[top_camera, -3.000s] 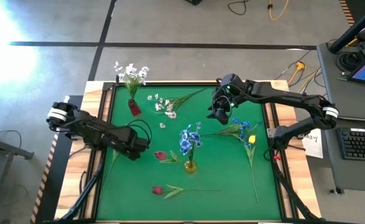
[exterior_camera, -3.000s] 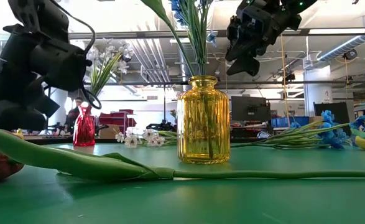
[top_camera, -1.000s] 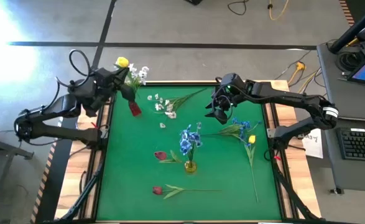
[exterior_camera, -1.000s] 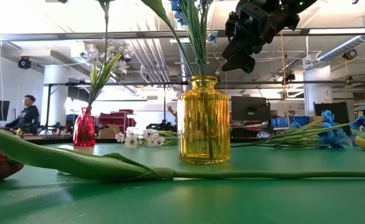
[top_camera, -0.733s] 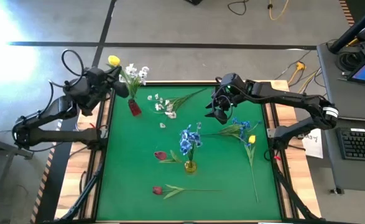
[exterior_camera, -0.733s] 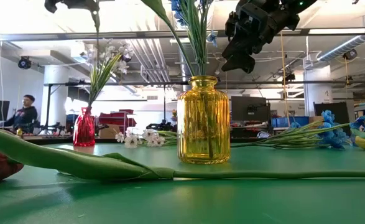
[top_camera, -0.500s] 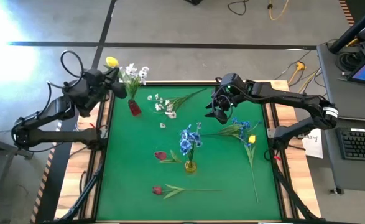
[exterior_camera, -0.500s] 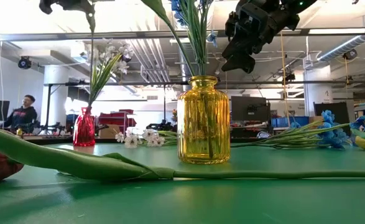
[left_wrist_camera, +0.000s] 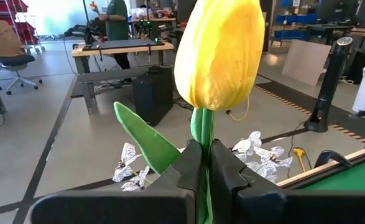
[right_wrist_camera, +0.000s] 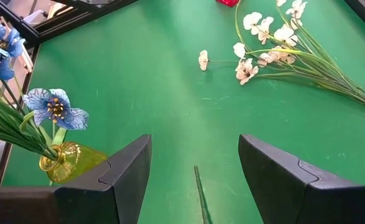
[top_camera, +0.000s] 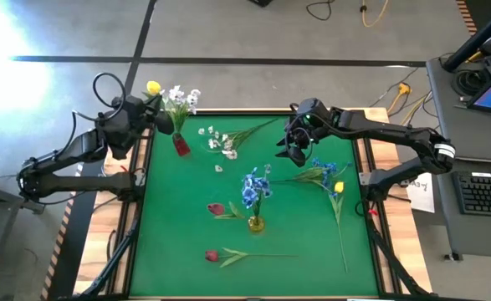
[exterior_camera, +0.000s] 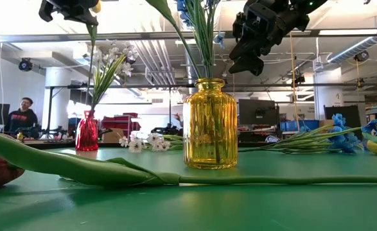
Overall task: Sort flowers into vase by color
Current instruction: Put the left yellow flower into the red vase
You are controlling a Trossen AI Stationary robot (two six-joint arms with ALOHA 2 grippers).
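Observation:
My left gripper (top_camera: 155, 118) is at the table's far left corner, shut on a yellow tulip (top_camera: 153, 87); its stem (exterior_camera: 90, 54) hangs down above the red vase (top_camera: 181, 144), which holds white flowers (top_camera: 179, 99). A yellow vase (top_camera: 255, 223) near the table's middle holds blue flowers (top_camera: 254, 188). My right gripper (top_camera: 294, 151) hovers open over the far right part of the table, holding nothing. On the mat lie a white spray (top_camera: 225, 143), blue flowers (top_camera: 322, 173) with another yellow tulip (top_camera: 339, 187), and two red tulips (top_camera: 216, 209) (top_camera: 212, 255). My left gripper pinches the tulip's green stem just below the bloom (left_wrist_camera: 201, 148) between its two fingers. The fingers lie roughly level and across the stem. The tulip is lifted clear and upright, bloom (left_wrist_camera: 216, 53) on top, a leaf (left_wrist_camera: 146, 144) beside the fingers and the stem hanging below.
The green mat (top_camera: 304, 242) has bare room along its near right and near left. In the low view a red tulip's long stem (exterior_camera: 175, 178) lies across the front. A person (exterior_camera: 22, 117) stands in the room beyond the table.
My left gripper, still shut on the yellow tulip, has shifted a little toward the table's left edge and risen, so the gripper now shows at the top of the low view. The stem hangs upright by the red vase's white flowers.

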